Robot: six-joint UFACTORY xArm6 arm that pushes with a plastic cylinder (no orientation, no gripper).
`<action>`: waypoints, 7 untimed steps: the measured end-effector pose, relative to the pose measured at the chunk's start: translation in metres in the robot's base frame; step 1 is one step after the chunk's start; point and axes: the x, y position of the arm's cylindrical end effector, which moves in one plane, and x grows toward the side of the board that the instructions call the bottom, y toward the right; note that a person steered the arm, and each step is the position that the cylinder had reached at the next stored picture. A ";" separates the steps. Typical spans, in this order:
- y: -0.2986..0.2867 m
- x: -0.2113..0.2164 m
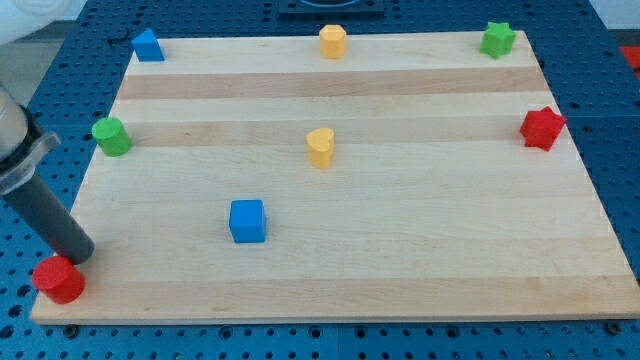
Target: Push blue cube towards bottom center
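The blue cube (247, 221) sits on the wooden board (400, 250), left of centre and in the lower half. My tip (80, 255) is at the board's lower left edge, well to the left of the blue cube and apart from it. It stands just above and right of a red cylinder (59, 280) at the bottom left corner; I cannot tell whether they touch.
A yellow heart-shaped block (320, 147) is near the centre. A green cylinder (112, 136) is at the left edge. A blue wedge-shaped block (148, 45), a yellow hexagonal block (332, 41) and a green star (496, 39) line the top. A red star (542, 128) is at the right edge.
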 end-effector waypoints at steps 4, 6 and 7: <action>0.076 -0.028; 0.081 -0.039; 0.081 -0.058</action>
